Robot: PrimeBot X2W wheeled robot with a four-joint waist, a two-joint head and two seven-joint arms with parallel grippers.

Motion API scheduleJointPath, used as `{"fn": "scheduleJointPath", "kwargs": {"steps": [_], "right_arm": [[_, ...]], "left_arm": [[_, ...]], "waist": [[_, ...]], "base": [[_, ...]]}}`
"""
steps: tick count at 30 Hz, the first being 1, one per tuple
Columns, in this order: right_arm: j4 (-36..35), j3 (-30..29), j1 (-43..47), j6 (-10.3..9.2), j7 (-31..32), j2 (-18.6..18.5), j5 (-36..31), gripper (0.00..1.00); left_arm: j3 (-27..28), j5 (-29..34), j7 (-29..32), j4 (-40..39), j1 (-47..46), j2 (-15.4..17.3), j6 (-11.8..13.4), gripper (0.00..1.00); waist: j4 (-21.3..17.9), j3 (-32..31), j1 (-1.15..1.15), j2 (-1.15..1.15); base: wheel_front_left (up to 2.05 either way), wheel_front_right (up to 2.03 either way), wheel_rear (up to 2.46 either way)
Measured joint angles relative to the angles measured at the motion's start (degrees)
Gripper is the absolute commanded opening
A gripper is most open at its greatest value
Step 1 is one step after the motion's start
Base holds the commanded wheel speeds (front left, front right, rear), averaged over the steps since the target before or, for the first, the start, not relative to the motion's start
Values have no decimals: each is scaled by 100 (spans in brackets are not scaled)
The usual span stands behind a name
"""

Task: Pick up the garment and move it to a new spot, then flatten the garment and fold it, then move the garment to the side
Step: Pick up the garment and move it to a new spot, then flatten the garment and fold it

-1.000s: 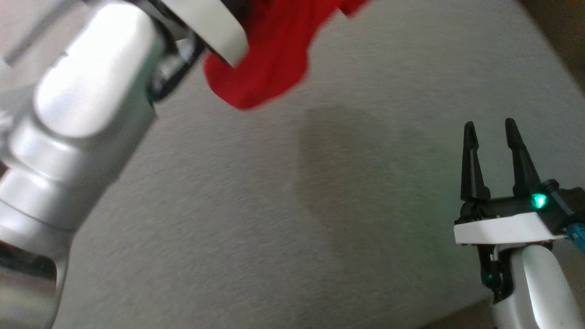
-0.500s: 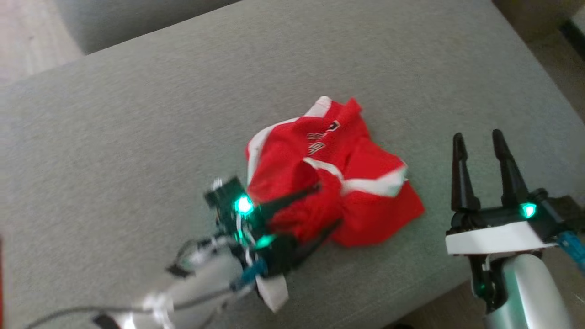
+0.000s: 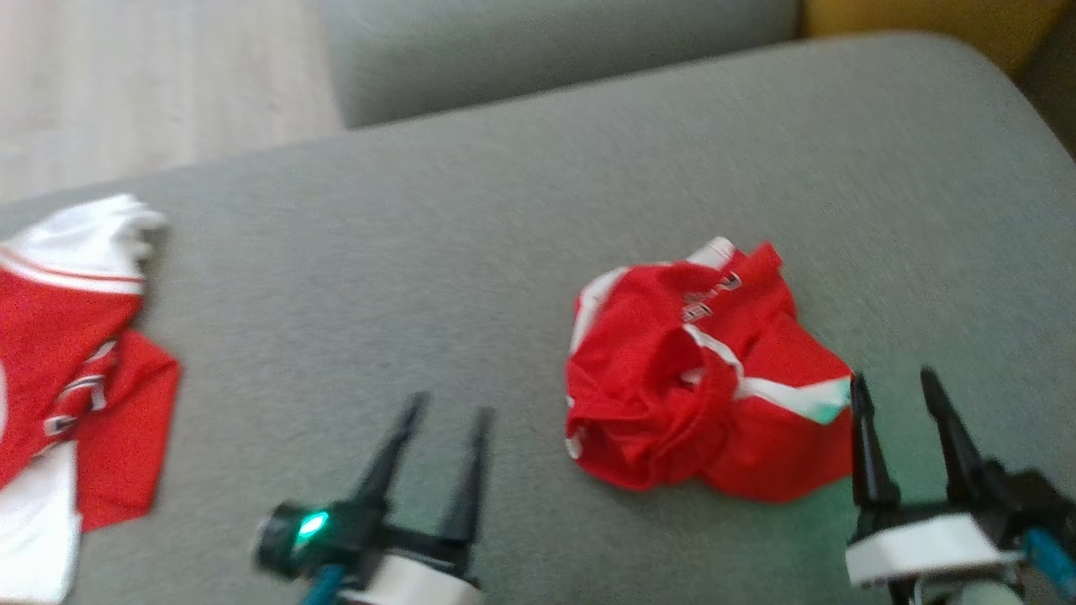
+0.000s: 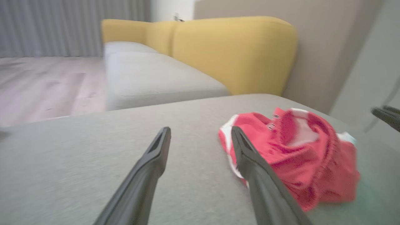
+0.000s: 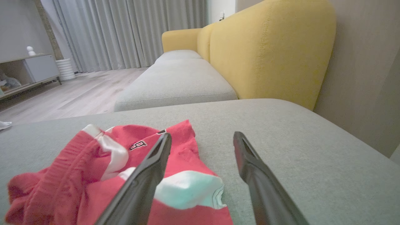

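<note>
The left pincer is standing wide open and holding nothing, its fingers pointing up over bare cushion. The right pincer is gaping just as wide and is empty too. Its left finger is sitting at the right edge of the red shorts, and in the right wrist view it is crossing in front of their white trim.

The shorts are lying in a crumpled heap on the grey sofa cushion, between the two pincers and nearer the right one. Their waistband is bunched and the lettering is half buried. Far to the left, a second red-and-white garment is lying well apart.

Nothing is being gripped, so whether this heap is already sitting in its new spot cannot be told. Flattening, folding and the shift to the side are all waiting, with flattening looking like the nearest job.
</note>
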Motion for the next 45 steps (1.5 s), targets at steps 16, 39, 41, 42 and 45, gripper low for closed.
{"fn": "scheduleJointPath", "kwargs": {"steps": [16,39,41,42,45], "right_arm": [[-77,293,602,0,15,7,-415,100],[-69,318,639,0,15,8,-399,100],[-67,316,638,0,15,8,-399,100],[-67,315,638,0,15,8,-399,100],[-67,314,638,0,15,8,-399,100]], "left_arm": [[2058,931,-1,-523,1429,-743,-445,100],[2150,1292,-1,-504,1482,-842,-706,100],[2097,1292,-1,-492,1482,-842,-666,100],[2081,1292,-1,-487,1483,-842,-666,100],[2048,1292,-1,-474,1483,-842,-666,100]], "waist": [[763,-864,1,0],[925,-784,2,0],[931,-788,2,0],[935,-792,2,0],[946,-811,2,0]], "base": [[0,0,0],[0,0,0],[0,0,0],[0,0,0],[0,0,0]]}}
